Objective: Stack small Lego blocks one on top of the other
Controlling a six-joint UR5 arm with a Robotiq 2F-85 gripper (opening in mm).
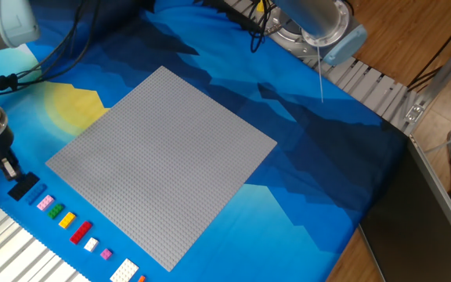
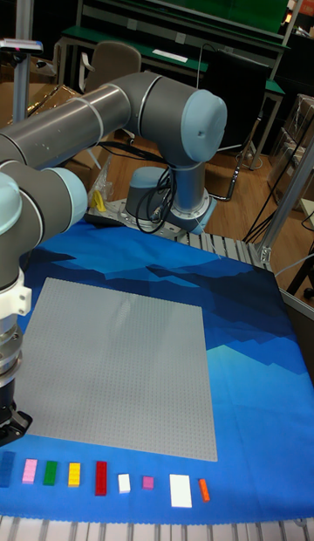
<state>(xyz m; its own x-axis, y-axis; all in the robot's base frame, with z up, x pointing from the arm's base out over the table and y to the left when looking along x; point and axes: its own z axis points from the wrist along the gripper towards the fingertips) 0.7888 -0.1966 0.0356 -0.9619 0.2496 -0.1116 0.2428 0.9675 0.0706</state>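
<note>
The small Lego blocks lie in a row along the near edge of the blue cloth: a flat black one (image 1: 23, 187) (image 2: 7, 469), then blue, pink (image 1: 45, 202), green (image 1: 54, 210), yellow (image 1: 66, 219), red (image 1: 79, 231), a small white one (image 1: 91, 244), purple (image 1: 106, 254), a larger white one (image 1: 124, 272) and orange (image 2: 203, 489). My gripper (image 1: 7, 168) (image 2: 12, 428) hangs just beside and above the black block, not touching it. Its fingers look narrow and dark, and the gap between them is not clear. Nothing shows in its grasp.
The large grey studded baseplate (image 1: 163, 160) (image 2: 113, 366) covers the middle of the cloth, right beside the row of blocks. The arm's base (image 2: 166, 205) stands behind the table. Metal rails (image 1: 10, 251) run along the table edge by the blocks.
</note>
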